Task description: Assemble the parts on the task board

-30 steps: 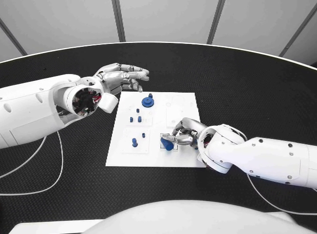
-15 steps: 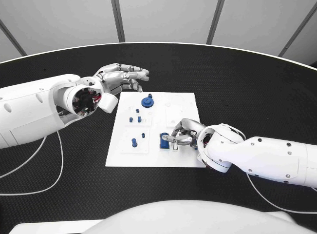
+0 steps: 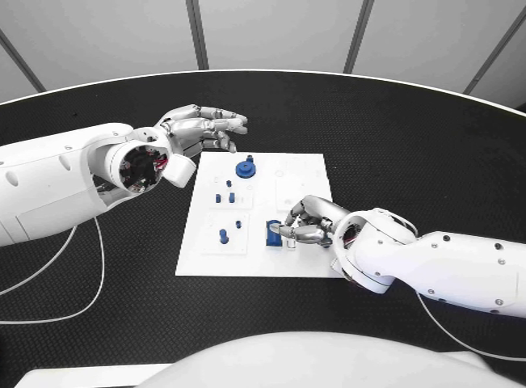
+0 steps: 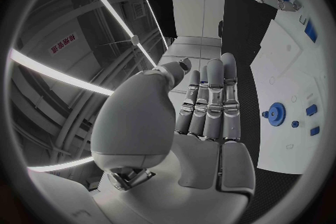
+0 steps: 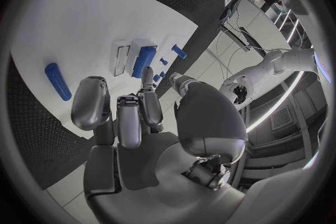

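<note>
Task board (image 3: pixel 304 174): white rectangular plate, flat at the middle of the black table (image 3: pixel 426 137), long side running away from the robot. Shallow recessed outlines are visible on its surface in the head view.

Parts, all blue:
- Gear-like round piece (image 3: pixel 246 169) with a short post on top, standing near the far end of the board; in the left wrist view it appears as a toothed disc (image 4: pixel 276 113).
- Two small pegs (image 3: pixel 225 196), upright, side by side near the board's left-centre.
- One tiny peg (image 3: pixel 238 224), upright, toward the middle.
- One taller peg (image 3: pixel 223 236), upright, toward the near-left corner.
- Rectangular block (image 3: pixel 273 233), near the board's near-right area, just beside the right hand's fingertips; in the right wrist view it lies as an oblong bar (image 5: pixel 144 60) beside a narrow recess.
- Rounded bar (image 5: pixel 57 81), lying flat on the board, apart from the others, seen in the right wrist view.

Left hand (image 3: pixel 199 129): raised off the far-left corner of the board, fingers extended and close together, holding nothing.

Right hand (image 3: pixel 309 222): over the board's near-right part, fingers curled downward beside the rectangular block; no part is clamped between them, and contact with the block cannot be told.
</note>
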Available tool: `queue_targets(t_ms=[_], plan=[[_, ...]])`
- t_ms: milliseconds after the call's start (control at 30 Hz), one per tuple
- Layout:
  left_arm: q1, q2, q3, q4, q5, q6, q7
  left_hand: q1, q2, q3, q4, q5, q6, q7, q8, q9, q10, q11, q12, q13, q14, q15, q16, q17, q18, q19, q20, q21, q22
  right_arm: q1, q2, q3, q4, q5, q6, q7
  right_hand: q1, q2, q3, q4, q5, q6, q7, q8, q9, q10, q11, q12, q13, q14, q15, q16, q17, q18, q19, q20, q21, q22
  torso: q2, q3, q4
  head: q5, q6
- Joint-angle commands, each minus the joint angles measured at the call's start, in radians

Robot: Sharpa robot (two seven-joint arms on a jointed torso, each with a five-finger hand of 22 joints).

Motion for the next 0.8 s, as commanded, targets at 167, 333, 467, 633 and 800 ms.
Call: queue_targets(t_ms=[167, 333, 467, 633, 800], plan=[[0.0, -0.003, 0.0, 0.0, 0.0, -0.001, 0.001, 0.001, 0.01, -0.005, -0.002, -0.005, -0.003, 0.006, 0.005, 0.001, -0.008, -0.002, 0.006, 0.001, -0.008, 0.001, -0.001, 0.001, 0.007, 0.002, 0.008, -0.006, -0.001, 0.002, -0.128, 0.001, 0.075, -0.001, -0.033, 0.043, 0.131, -0.024, 0.064, -0.089, -0.006, -0.061, 0.018, -0.037, -0.019, -0.009, 0.011, -0.009, 0.047, 0.087, 0.005, 0.005, 0.186, -0.015, 0.001, 0.001, -0.014, 0.114, -0.003, 0.0012, -0.0034, -0.01, 0.0], [0.0, -0.003, 0.0, -0.001, 0.0, 0.0, 0.001, 0.001, 0.01, -0.005, -0.002, -0.005, -0.003, 0.006, 0.005, 0.001, -0.008, -0.002, 0.006, 0.001, -0.008, 0.001, -0.001, 0.001, 0.007, 0.002, 0.008, -0.006, -0.001, 0.004, -0.2, 0.001, 0.095, -0.015, -0.045, 0.051, 0.157, -0.039, 0.081, -0.109, -0.009, -0.063, 0.024, -0.054, -0.029, -0.012, 0.016, -0.012, 0.047, 0.087, 0.01, 0.005, 0.187, -0.015, 0.001, 0.006, -0.015, 0.116, -0.005, 0.0023, -0.0066, -0.02, 0.0], [0.0, -0.002, 0.0, -0.004, 0.0, 0.003, 0.002, 0.001, 0.01, -0.005, -0.002, -0.005, -0.003, 0.006, 0.005, 0.001, -0.008, -0.002, 0.006, 0.001, -0.008, 0.001, -0.001, 0.001, 0.007, 0.002, 0.008, -0.006, -0.001, 0.005, -0.245, 0.0, 0.084, -0.061, -0.048, 0.049, 0.16, -0.043, 0.085, -0.112, -0.01, -0.063, 0.026, -0.058, -0.032, -0.012, 0.017, -0.013, 0.047, 0.088, 0.011, 0.006, 0.189, -0.016, 0.002, 0.007, -0.012, 0.117, -0.008, 0.0048, -0.0114, -0.029, 0.0], [-0.001, 0.0, 0.0, -0.005, 0.0, 0.005, 0.002, 0.001, 0.01, -0.005, -0.002, -0.005, -0.003, 0.006, 0.005, 0.001, -0.008, -0.002, 0.006, 0.001, -0.008, 0.001, -0.001, 0.001, 0.007, 0.002, 0.008, -0.006, -0.001, 0.005, -0.26, 0.0, 0.055, -0.085, -0.047, 0.036, 0.157, -0.046, 0.084, -0.11, -0.013, -0.061, 0.027, -0.061, -0.034, -0.013, 0.019, -0.014, 0.046, 0.088, 0.012, 0.007, 0.191, -0.016, 0.003, 0.008, -0.009, 0.119, -0.008, 0.0059, -0.0119, -0.03, 0.0], [-0.001, -0.001, -0.001, -0.004, 0.0, 0.005, 0.002, 0.001, 0.01, -0.005, -0.002, -0.005, -0.003, 0.006, 0.005, 0.001, -0.008, -0.002, 0.006, 0.001, -0.008, 0.001, -0.001, 0.001, 0.007, 0.002, 0.008, -0.006, -0.001, 0.004, -0.246, -0.001, 0.018, -0.101, -0.044, 0.019, 0.153, -0.045, 0.086, -0.106, -0.014, -0.057, 0.027, -0.062, -0.036, -0.013, 0.019, -0.015, 0.045, 0.088, 0.013, 0.007, 0.189, -0.016, 0.002, 0.009, -0.011, 0.118, -0.007, 0.0051, -0.0101, -0.029, 0.0]])
